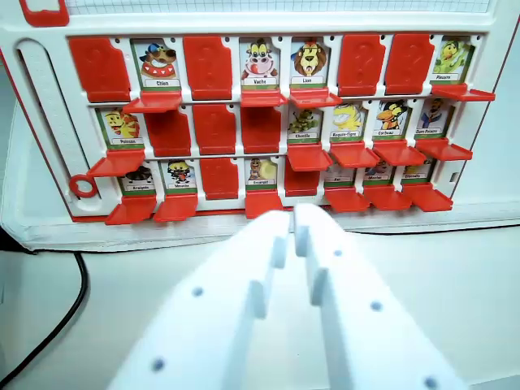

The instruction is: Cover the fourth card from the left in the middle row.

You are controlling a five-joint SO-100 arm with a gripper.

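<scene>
The white gripper (294, 218) hovers nearly closed, holding nothing, before the game board (49, 130). The middle row's fourth flap (261, 128) stands covered.

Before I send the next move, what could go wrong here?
1. The fourth middle-row slot already shows red, so it looks covered. A miscount could shut the open card beside it instead.
2. The open flaps are tightly packed. The bottom-row flap sits just ahead of the pincer, and a straight push may flip it.
3. The pincer hides the board's lower edge near the centre, so contact there would be hard to see.
</scene>
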